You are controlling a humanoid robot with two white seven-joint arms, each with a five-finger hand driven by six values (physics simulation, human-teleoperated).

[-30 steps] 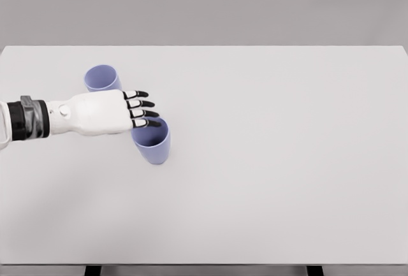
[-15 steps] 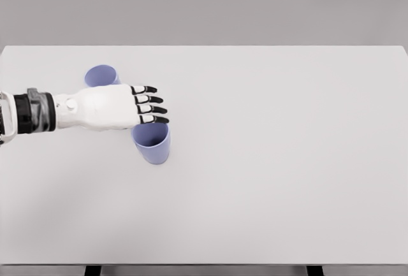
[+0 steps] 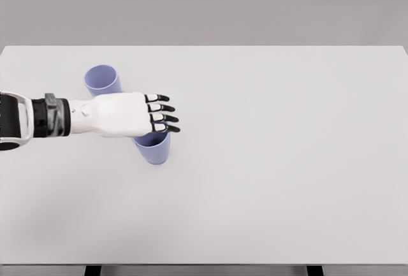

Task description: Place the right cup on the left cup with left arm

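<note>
White table (image 3: pixel 287 161) bears two blue cups (image 3: pixel 102 78); left hand (image 3: pixel 124 115) hovers open-fingered.

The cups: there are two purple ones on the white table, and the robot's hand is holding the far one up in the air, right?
Not quite. The head view shows both cups standing on the table. The left hand hovers with its fingers stretched out over the near cup, gripping nothing. The far cup stands untouched behind the hand.
</note>
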